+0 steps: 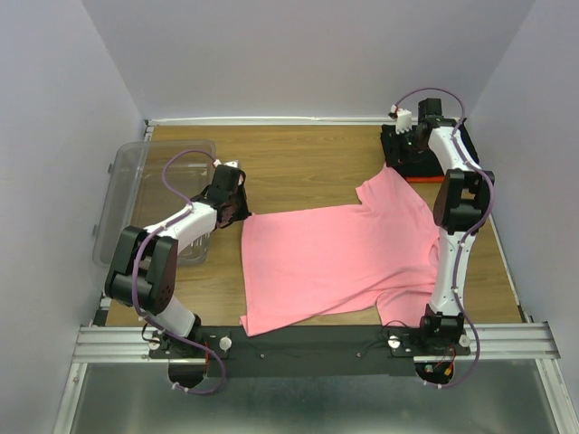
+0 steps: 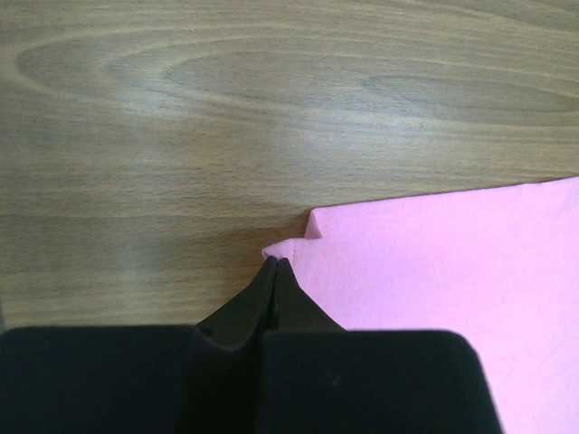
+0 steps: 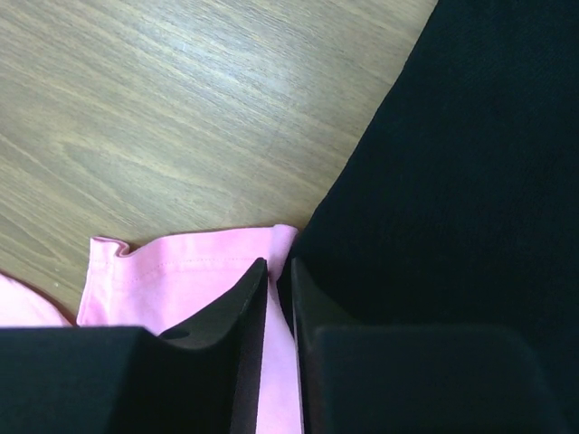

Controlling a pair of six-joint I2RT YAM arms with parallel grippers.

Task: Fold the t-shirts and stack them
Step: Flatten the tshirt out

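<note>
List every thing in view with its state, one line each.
pink t-shirt: spread flat, unfolded.
black t-shirt: folded, at the far right, beside the pink sleeve.
clear tub: at the left, nothing visible inside.
left gripper: shut on the pink t-shirt's corner.
right gripper: jaws a narrow gap apart, astride the pink sleeve's hem.

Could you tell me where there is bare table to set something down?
Bare table runs along the far edge between clear tub and black shirt, and near-left between tub and pink t-shirt. The right side is crowded.
</note>
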